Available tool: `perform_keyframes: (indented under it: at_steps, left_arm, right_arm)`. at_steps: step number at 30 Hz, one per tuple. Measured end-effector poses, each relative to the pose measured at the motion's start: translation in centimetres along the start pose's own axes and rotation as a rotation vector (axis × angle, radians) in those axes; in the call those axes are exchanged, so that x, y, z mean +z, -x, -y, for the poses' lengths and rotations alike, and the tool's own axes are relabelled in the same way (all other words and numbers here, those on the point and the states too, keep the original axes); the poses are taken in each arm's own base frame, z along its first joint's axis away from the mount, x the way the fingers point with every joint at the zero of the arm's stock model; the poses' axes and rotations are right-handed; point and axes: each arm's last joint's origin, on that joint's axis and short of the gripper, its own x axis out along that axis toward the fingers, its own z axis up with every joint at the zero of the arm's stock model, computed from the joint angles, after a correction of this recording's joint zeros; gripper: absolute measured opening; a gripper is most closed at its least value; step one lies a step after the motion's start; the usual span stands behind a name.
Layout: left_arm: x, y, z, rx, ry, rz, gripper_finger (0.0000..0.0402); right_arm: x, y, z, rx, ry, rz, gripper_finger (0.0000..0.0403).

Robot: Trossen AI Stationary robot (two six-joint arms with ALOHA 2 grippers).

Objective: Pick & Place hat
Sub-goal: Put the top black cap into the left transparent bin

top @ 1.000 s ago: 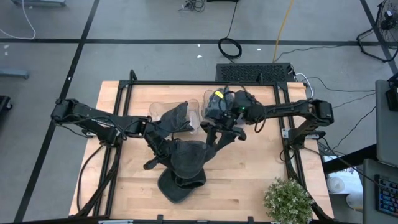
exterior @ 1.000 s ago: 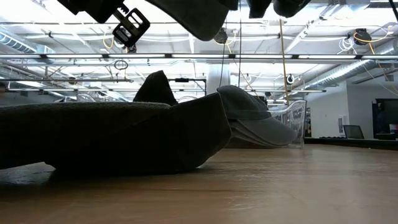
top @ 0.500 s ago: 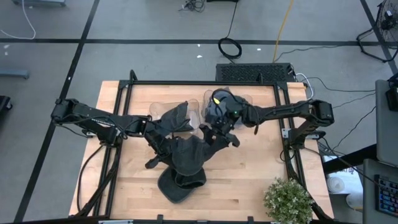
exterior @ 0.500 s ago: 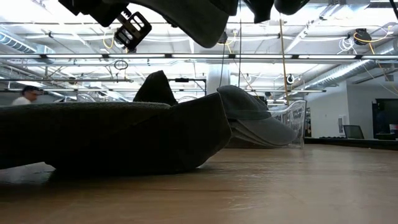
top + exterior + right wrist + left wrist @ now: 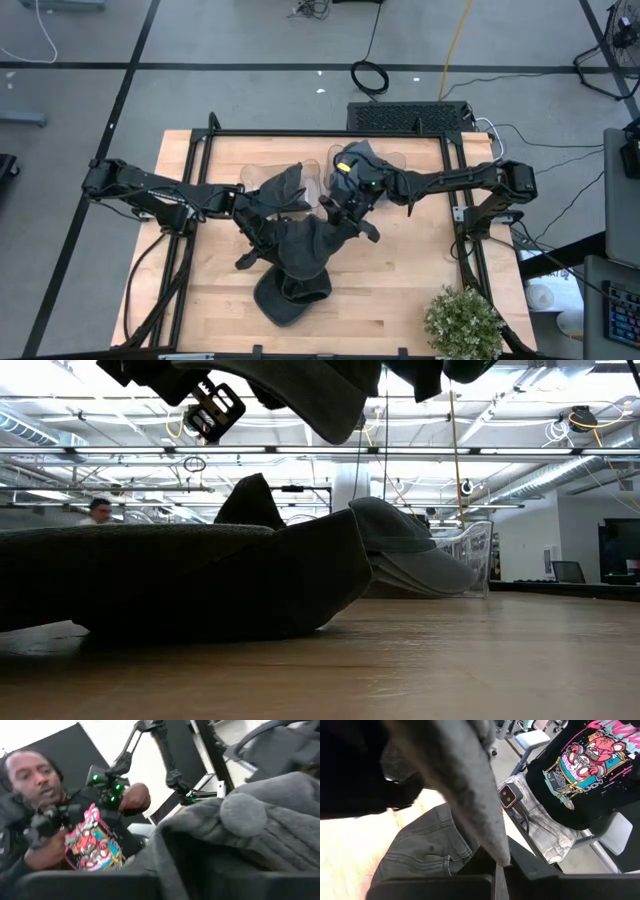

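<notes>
Left arm first: its end effector (image 5: 262, 222) is clenched on the brim of a dark grey fabric cap (image 5: 305, 250), which hangs clear of the pale wooden bench (image 5: 400, 280). In the low view that cap (image 5: 310, 385) floats at the top of the picture, well above the boards, so the pick looks done and the placing is left to do. Directly beneath it a second dark grey cap (image 5: 285, 298) lies flat on the bench, and another dark hat (image 5: 285, 188) sits in a clear plastic bin (image 5: 255, 178) at the back edge; where the lifted one is meant to land cannot be told.

Across to the right: the right end effector (image 5: 345, 212) sits at the cap's far edge, fingers narrowing onto the fabric, though a firm hold there cannot be confirmed. A grey hat with a button top (image 5: 260, 830) fills the right wrist view.

Against the earlier high view, the right arm has drawn in toward the cap and its fingers have closed down; the left has barely shifted.
</notes>
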Motion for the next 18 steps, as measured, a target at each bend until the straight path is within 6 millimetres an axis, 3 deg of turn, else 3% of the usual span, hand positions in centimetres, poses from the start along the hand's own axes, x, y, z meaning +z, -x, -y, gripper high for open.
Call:
perform_keyframes:
  at_steps: [3,9,13,18]
  left_arm:
    - [0.1,0.0,0.0,0.009,0.011,0.012,0.0018]
    - [1.1,0.7,0.4,0.038,-0.042,0.099,0.0079]
    - [2.0,2.9,1.6,0.128,-0.094,0.190,0.0121]
    - [2.1,6.6,2.8,0.362,-0.090,0.269,0.0159]
  right_arm:
    - [-0.1,-0.1,-0.2,0.041,0.065,-0.018,0.0015]
    - [-0.2,-0.4,-0.4,0.040,0.098,-0.021,0.0001]
    - [-0.1,0.4,-0.5,-0.058,0.102,-0.025,0.0001]
    - [0.2,1.4,-1.3,-0.319,0.138,-0.021,0.0000]
